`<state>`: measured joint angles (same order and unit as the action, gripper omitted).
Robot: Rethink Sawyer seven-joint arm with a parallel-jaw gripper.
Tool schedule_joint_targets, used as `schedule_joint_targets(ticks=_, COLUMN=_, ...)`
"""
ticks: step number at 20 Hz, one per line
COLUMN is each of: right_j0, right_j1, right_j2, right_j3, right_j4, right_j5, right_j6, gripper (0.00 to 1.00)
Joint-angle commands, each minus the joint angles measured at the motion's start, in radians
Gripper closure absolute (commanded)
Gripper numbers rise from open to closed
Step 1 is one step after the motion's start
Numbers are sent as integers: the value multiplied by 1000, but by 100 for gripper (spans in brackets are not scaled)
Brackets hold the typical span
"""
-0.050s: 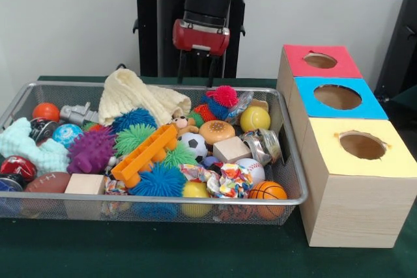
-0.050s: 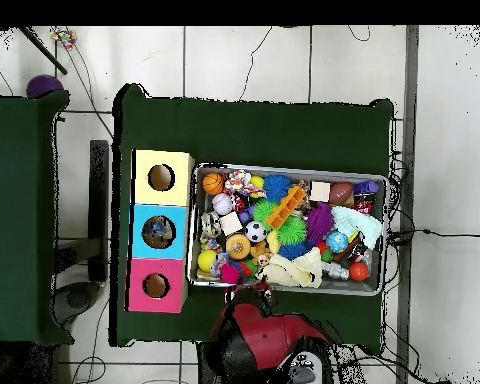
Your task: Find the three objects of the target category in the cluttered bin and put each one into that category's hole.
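A: Where is the gripper [image 1: 195, 73] now?

B: In the front view it hangs at the top centre of the frame, over the far rim of the bin [image 1: 296, 180]. Thin dark fingers [image 1: 181, 68] point down under the red wrist. It holds nothing, and the fingers stand wide apart, so I judge it released, ready to go down.

A: And the holes?

B: At the right of the frame stand three boxes in a row, touching each other: the pink box [image 1: 319, 60] at the top, the blue box [image 1: 335, 97] in the middle, the yellow box [image 1: 365, 151] at the bottom. Each has one round hole on its top. They stand just beside the bin, I think so that the carry is short.

A: Which things must go in?

B: I cannot tell the category from here. If it is balls, there are several: a basketball [image 1: 267, 191] at the lower right corner of the bin, a soccer ball [image 1: 193, 143] in the centre, a yellow ball [image 1: 254, 119] near the right wall, a baseball [image 1: 251, 168] beside the basketball. There are also spiky toys, like the purple one [image 1: 91, 150] at the left. All lie in the bin; in the overhead view something dark shows in the blue box's hole, but I cannot tell what.

A: So the search is not yet begun?

B: It seems so. The heap is dense, things lean on each other, and a cream cloth [image 1: 137, 99] covers part of the far side.
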<state>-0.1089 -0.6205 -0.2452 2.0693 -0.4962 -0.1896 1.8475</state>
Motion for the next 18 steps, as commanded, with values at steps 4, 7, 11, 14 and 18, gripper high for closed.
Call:
schedule_joint_targets(ticks=4, right_j0=24, right_j1=18, right_j2=-9, right_j3=75, right_j4=23, right_j5=-78, right_j6=169, gripper=0)
schedule_joint_targets(ticks=7, right_j0=16, right_j1=49, right_j2=-16, right_j3=56, right_j4=17, right_j5=-96, right_j6=158, gripper=0)
schedule_joint_targets(ticks=11, right_j0=24, right_j1=56, right_j2=-1, right_j3=50, right_j4=32, right_j5=-111, right_j6=163, gripper=0)
schedule_joint_targets(ticks=14, right_j0=-7, right_j1=24, right_j2=77, right_j3=66, right_j4=37, right_j5=-82, right_j6=180, gripper=0)
schedule_joint_targets(ticks=18, right_j0=-26, right_j1=-11, right_j2=123, right_j3=65, right_j4=68, right_j5=-19, right_j6=189, gripper=0)
